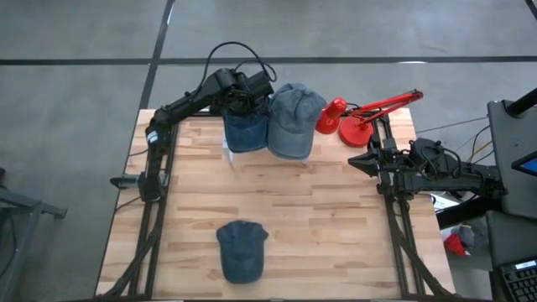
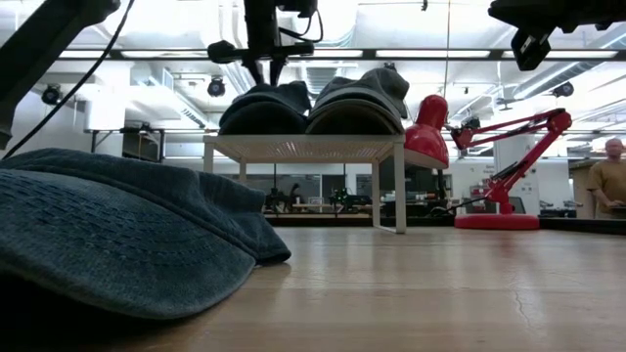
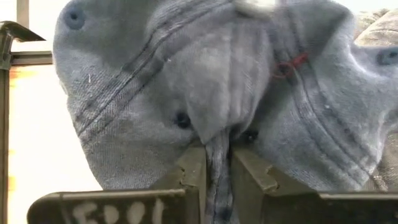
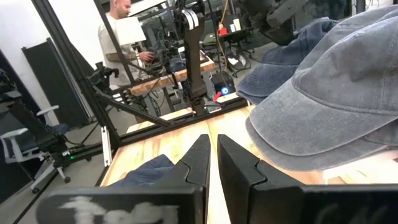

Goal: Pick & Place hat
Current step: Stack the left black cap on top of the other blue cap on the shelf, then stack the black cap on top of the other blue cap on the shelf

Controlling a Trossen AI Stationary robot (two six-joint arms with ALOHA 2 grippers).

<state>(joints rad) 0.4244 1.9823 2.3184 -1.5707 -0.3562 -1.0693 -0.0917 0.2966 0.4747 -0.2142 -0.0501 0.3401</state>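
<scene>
From above, we saw three caps: a dark blue hat (image 1: 246, 127) beside a grey hat (image 1: 294, 120) on a small rack (image 2: 305, 148) at the table's (image 1: 319, 218) far edge, and a third blue hat (image 1: 242, 250) lying near the front. Only the level camera showed the rack's legs. The left gripper (image 3: 217, 165) pinched a fold of the dark blue hat's fabric between nearly closed fingers. The right gripper (image 4: 212, 155), clenched and empty, waited at the right edge beside a red lamp (image 1: 361, 116).
</scene>
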